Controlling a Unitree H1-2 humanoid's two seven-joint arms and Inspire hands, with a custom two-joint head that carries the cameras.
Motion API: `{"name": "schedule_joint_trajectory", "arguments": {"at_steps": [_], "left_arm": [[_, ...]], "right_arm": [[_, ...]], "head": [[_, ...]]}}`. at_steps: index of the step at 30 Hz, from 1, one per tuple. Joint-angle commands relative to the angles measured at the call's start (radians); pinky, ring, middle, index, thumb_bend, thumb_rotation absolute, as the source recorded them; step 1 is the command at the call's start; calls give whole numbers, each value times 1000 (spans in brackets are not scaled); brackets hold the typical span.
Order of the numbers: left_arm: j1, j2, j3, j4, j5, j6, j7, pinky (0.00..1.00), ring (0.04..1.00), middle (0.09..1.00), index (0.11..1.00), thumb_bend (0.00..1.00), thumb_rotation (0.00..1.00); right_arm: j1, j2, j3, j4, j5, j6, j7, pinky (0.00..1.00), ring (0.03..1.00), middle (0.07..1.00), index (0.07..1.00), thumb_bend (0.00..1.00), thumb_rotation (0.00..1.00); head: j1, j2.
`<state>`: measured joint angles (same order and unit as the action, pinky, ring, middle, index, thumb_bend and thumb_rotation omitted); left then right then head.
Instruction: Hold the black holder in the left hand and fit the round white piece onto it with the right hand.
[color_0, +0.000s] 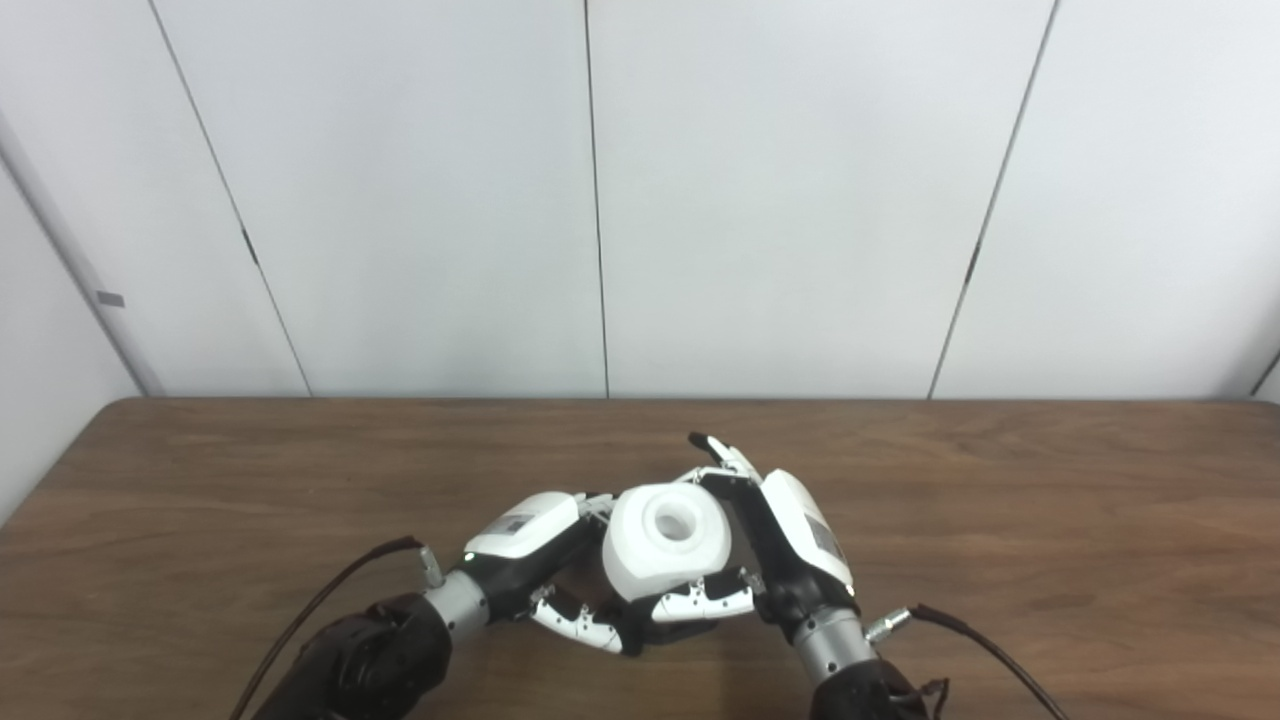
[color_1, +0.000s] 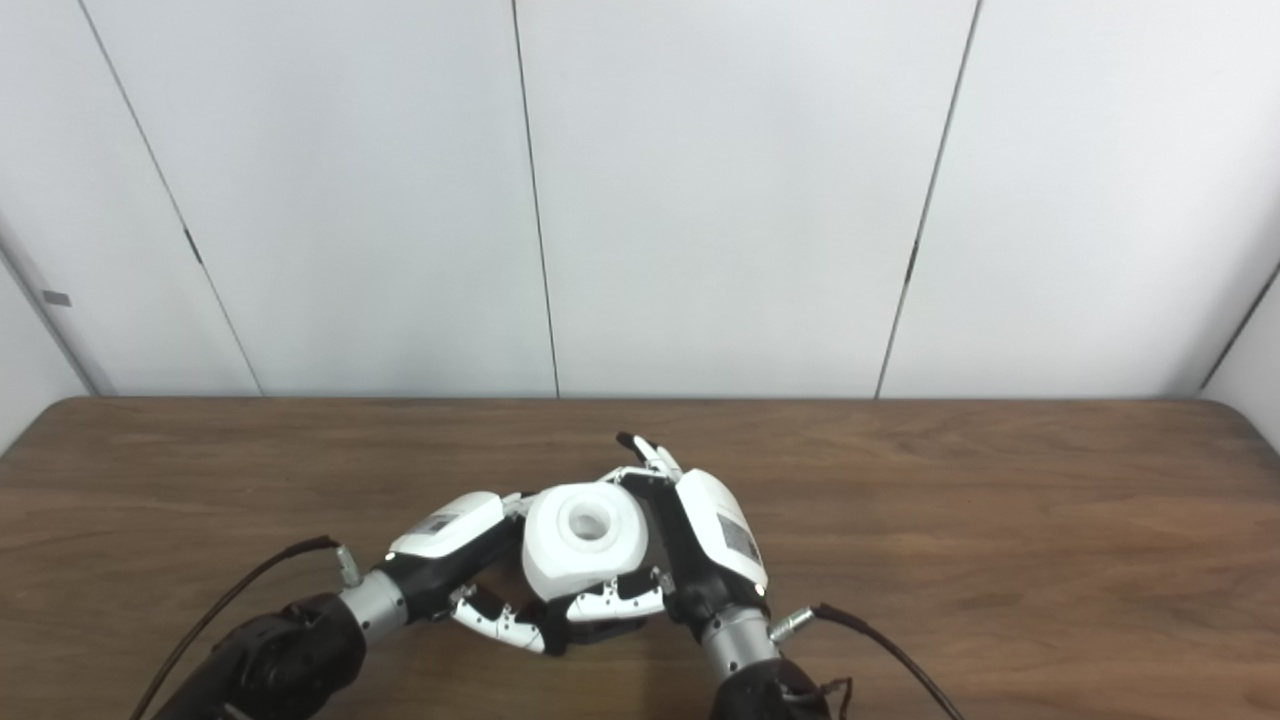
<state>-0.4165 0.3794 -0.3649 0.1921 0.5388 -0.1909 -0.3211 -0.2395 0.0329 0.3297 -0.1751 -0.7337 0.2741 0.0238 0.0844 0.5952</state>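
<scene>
A long brown wood-grain desk (color_0: 300, 470) runs across the room in front of pale wall panels (color_0: 420, 190), and both arms come up over its near edge to meet in the middle. The left hand (color_0: 530, 545), white-backed with a black palm, reaches in from the left with its fingers curled underneath and to the side of the piece; the right hand (color_0: 775, 545) stands edge-up against the other side, its thumb folded across the front and one fingertip poking up behind. Between them sits the round white piece (color_0: 665, 550), a chunky plastic drum with a hollow in its top face, clasped by the right hand and raised just above the desk. The black holder is hard to make out from here; only a dark sliver (color_0: 635, 632) shows under the white piece where the left fingers close, so I take it that the left hand holds it, though I cannot tell how firmly.

The worry is alignment. With the holder hidden beneath, a slight tilt of the drum could jam it crooked, and pressing down against a loose left grasp could twist the holder out onto the desk.
</scene>
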Motion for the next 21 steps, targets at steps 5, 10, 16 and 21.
{"name": "schedule_joint_trajectory", "arguments": {"at_steps": [5,10,16,21], "left_arm": [[0,1,-7,-31,0,8,-13,1000,975,953,477,515,45],[-2,3,-7,-36,-1,8,-13,1000,973,949,477,515,46],[-4,3,-7,-54,4,25,-21,1000,975,949,477,516,46],[-1,-3,-5,-56,2,26,-19,1000,971,949,477,515,46]], "right_arm": [[-7,14,-1,-47,-56,18,-33,759,937,931,481,502,141],[-20,10,-8,-78,-67,56,-6,739,936,930,481,502,142],[-26,-3,-9,-115,-81,84,26,695,916,918,481,502,143],[-19,-7,-11,-128,-77,87,40,680,907,910,480,503,143]], "head": [[-11,5],[-7,18],[-9,36],[7,36]]}}
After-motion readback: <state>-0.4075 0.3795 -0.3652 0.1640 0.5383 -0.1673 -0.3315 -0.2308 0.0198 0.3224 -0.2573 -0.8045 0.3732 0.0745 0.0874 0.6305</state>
